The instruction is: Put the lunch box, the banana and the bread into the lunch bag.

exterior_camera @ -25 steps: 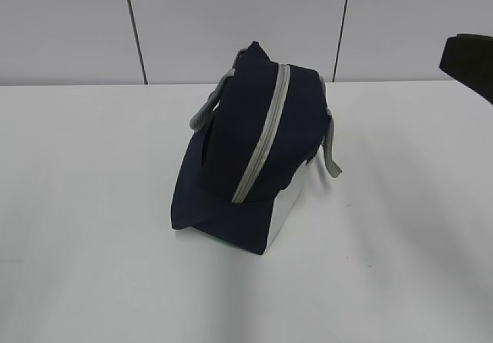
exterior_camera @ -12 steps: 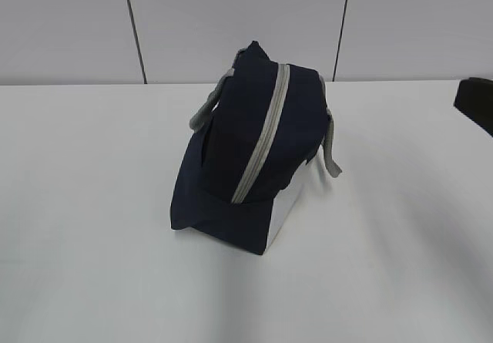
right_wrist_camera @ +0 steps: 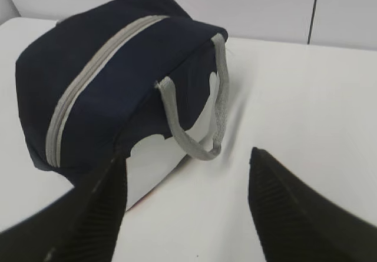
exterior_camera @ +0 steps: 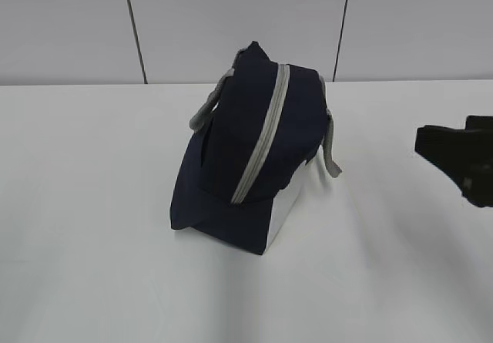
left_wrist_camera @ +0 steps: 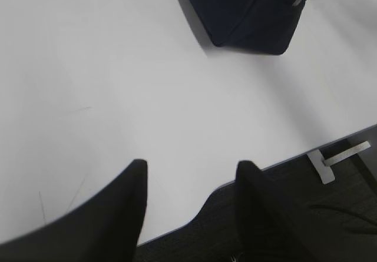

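1. The lunch bag (exterior_camera: 250, 154) sits on the white table (exterior_camera: 92, 204), roughly in the middle, with its dark navy body upright and its white end panel (exterior_camera: 283, 212) facing the near right.
2. The grey zipper (exterior_camera: 262, 139) runs along the top of the bag from the far end down to the near end, and it looks closed along all the length I can see.
3. One grey strap handle (exterior_camera: 206, 108) hangs off the bag's left side, and the other handle (exterior_camera: 332, 146) droops down its right side onto the table.
4. The right pincer (exterior_camera: 462, 158) comes in from the right edge in the exterior view, high over the table and well apart from the bag.
5. In its own wrist view the right pincer (right_wrist_camera: 185, 203) is spread wide, with nothing between its two dark fingers (right_wrist_camera: 288, 212), and the bag (right_wrist_camera: 112, 79) lies ahead of it with a handle (right_wrist_camera: 200, 120) looped toward it.
6. The left pincer (left_wrist_camera: 188, 206) is about half open and holds nothing; it hangs above the near edge of the table (left_wrist_camera: 118, 97), with a corner of the bag (left_wrist_camera: 247, 9) well away at the top of that view.
7. A pale metal bracket (left_wrist_camera: 339, 159) shows below the table edge.
8. I cannot see the lunch box, the banana or the bread anywhere on the table.
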### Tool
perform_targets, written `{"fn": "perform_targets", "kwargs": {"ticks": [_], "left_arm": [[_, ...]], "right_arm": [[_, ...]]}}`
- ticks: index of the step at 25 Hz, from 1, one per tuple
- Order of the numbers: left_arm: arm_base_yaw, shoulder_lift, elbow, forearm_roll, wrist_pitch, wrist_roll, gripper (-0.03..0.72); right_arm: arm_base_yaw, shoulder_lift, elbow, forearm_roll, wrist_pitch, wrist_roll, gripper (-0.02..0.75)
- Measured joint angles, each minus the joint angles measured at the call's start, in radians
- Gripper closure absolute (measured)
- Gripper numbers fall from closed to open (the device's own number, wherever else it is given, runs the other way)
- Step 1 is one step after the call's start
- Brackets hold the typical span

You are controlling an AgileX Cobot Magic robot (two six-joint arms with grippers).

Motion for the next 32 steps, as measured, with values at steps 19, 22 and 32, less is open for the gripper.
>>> {"fn": "perform_targets", "kwargs": {"ticks": [19, 22, 32], "left_arm": [[0.0, 0.0, 0.0, 0.0, 0.0, 0.0, 0.338], [0.0, 0.0, 0.0, 0.0, 0.0, 0.0, 0.338], [0.0, 0.0, 0.0, 0.0, 0.0, 0.0, 0.338]], "right_arm": [[0.0, 0.031, 0.0, 1.138, 0.142, -1.192, 0.227], [0.0, -0.004, -0.026, 1.482, 0.246, -1.527, 0.227], [0.0, -0.251, -0.106, 1.921, 0.651, -2.021, 0.227]]}}
